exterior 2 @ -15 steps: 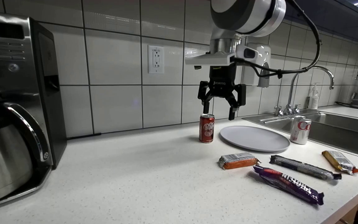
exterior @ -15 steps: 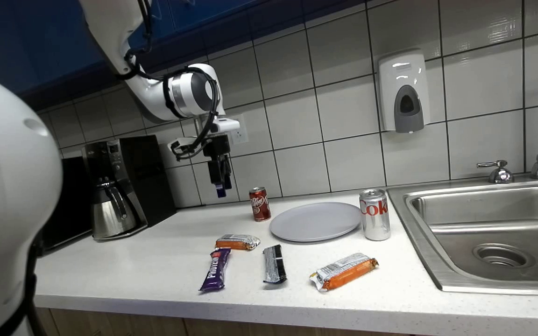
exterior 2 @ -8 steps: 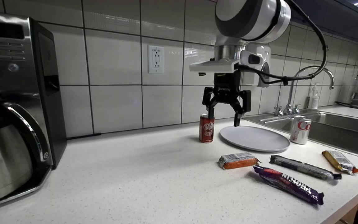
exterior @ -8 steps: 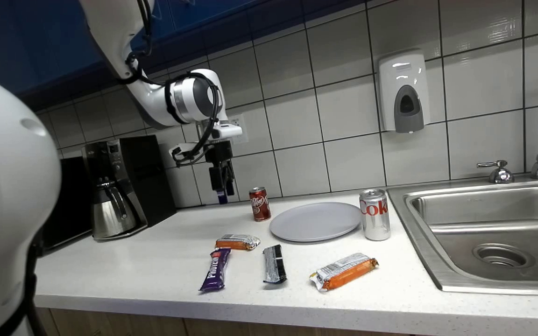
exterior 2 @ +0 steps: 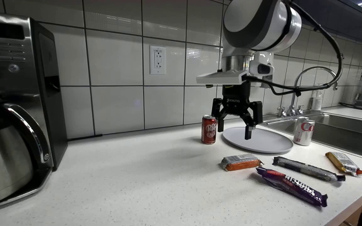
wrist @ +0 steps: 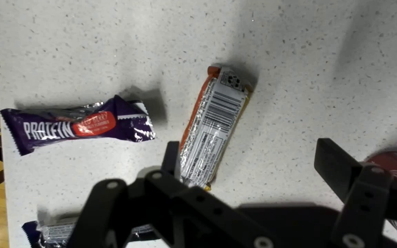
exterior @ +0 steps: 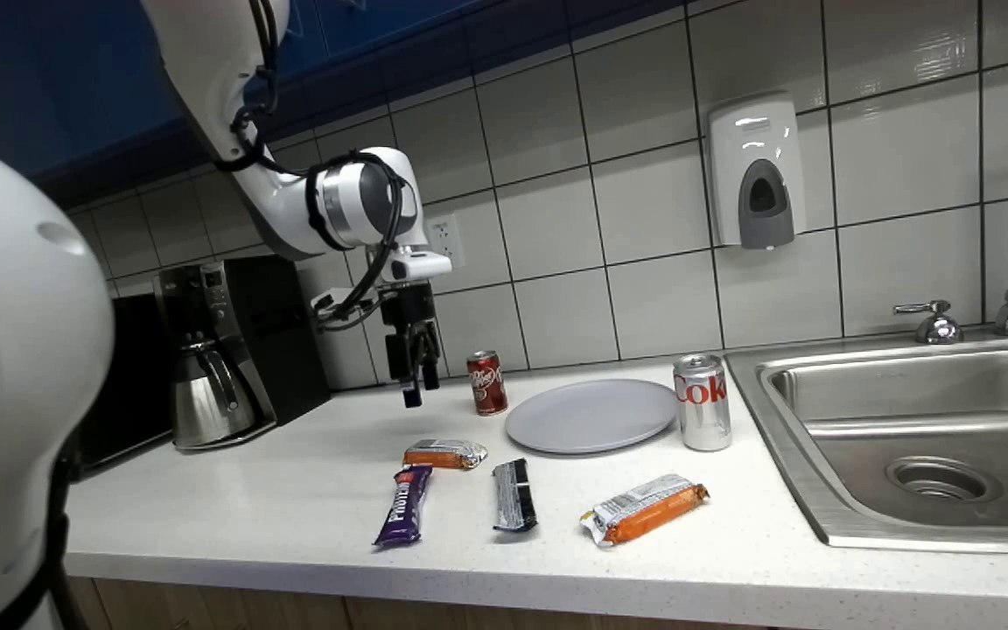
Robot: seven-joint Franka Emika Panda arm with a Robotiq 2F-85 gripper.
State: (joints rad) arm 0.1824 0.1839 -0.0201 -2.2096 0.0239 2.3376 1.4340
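Observation:
My gripper (exterior 2: 234, 134) hangs open above the counter, fingers wide apart with nothing between them. In the wrist view, an orange-and-silver wrapped bar (wrist: 212, 124) lies below, its lower end partly behind the left finger (wrist: 171, 156). That same bar (exterior: 444, 453) rests on the counter beneath the gripper in an exterior view. A purple protein bar (wrist: 78, 125) lies to its left in the wrist view. A dark, silver-backed bar (exterior 2: 308, 169) sits beside the purple one. The red Dr Pepper can (exterior 2: 208, 129) stands upright behind the gripper, partly cut off at the wrist view's right edge.
A grey plate (exterior 2: 262, 146) lies near the wall, with a silver Coke can (exterior: 703, 411) upright beside it. Another orange bar (exterior: 648, 510) is near the sink (exterior: 797, 472). A coffee maker (exterior: 241, 341) stands at the far left, and tiled wall backs the counter.
The gripper has come down toward the counter, shifting right in an exterior view and slightly away from the Dr Pepper can. It stays open. The bars, cans and plate have not moved.

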